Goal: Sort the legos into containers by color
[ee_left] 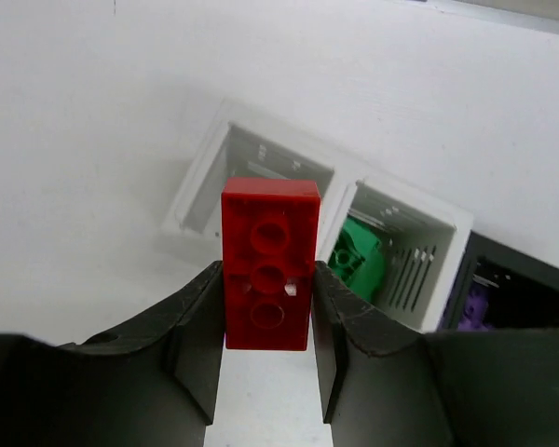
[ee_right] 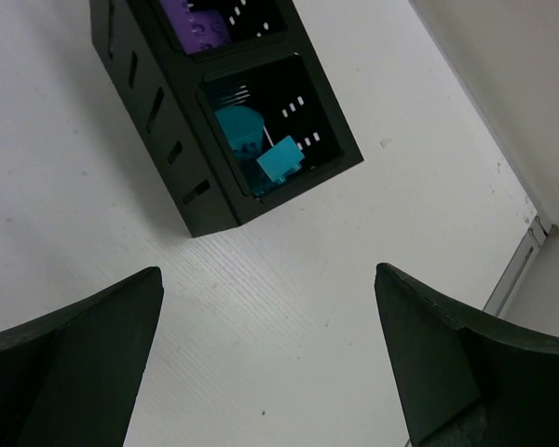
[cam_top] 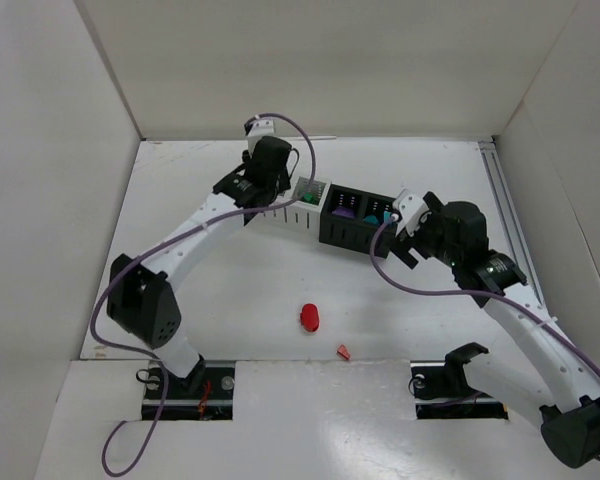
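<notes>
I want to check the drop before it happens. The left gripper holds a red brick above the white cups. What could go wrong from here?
1. The red brick in the left gripper hangs near the wall between the end white cup and the second white cup, which holds green pieces. If released here, it might land among the green.
2. The open right gripper sits close to the black cups. A nudge could shift the row.

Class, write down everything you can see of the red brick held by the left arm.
The red brick is a glossy plastic rectangle, its hollow underside facing the wrist camera with three round tubes in a row. The left gripper pinches its long sides between the jaws, and its far half sticks out beyond them, above the end white cup.
</notes>
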Robot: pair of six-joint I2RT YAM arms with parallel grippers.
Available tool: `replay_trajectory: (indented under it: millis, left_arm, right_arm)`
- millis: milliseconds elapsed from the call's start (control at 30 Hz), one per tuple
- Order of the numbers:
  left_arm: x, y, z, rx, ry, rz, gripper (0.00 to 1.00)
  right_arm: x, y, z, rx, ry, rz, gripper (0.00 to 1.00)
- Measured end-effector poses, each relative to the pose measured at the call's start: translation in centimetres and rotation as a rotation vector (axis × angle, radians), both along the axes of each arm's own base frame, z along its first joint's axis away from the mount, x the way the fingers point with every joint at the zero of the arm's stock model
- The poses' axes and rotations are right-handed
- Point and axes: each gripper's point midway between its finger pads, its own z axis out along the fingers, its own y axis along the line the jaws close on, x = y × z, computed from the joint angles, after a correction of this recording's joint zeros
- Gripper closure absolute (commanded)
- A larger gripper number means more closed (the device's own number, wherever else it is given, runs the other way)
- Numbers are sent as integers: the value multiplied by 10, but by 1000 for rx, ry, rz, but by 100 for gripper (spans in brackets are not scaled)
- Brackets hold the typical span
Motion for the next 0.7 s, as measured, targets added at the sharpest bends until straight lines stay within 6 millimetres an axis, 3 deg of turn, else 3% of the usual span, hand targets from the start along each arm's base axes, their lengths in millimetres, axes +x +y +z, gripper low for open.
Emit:
replay_trajectory:
  millis: [100, 233, 267, 300, 400, 567, 700]
  left_arm:
    - [29, 0, -7, 53, 8, -17, 87]
    - [51, 2, -40, 113, 71, -37, 83]
    - [52, 3, -49, 125, 89, -41, 79]
    - [54, 5, -58, 137, 106, -42, 66]
    - [57, 8, -72, 156, 134, -41, 57]
    - [58, 9, -70, 155, 129, -41, 37]
    - [53, 9, -62, 139, 121, -45, 14]
  right_arm:
    - [-4, 10, -1, -3, 0, 36, 1]
    - [-8, 21, -3, -12, 6, 76, 1]
    - [-9, 25, -4, -15, 9, 87, 1]
    - [-10, 28, -5, -21, 11, 96, 1]
    - [-17, 46, -13, -44, 29, 151, 1]
    - [-37, 84, -32, -87, 79, 260, 1]
    - [-55, 110, -43, -79, 124, 324, 1]
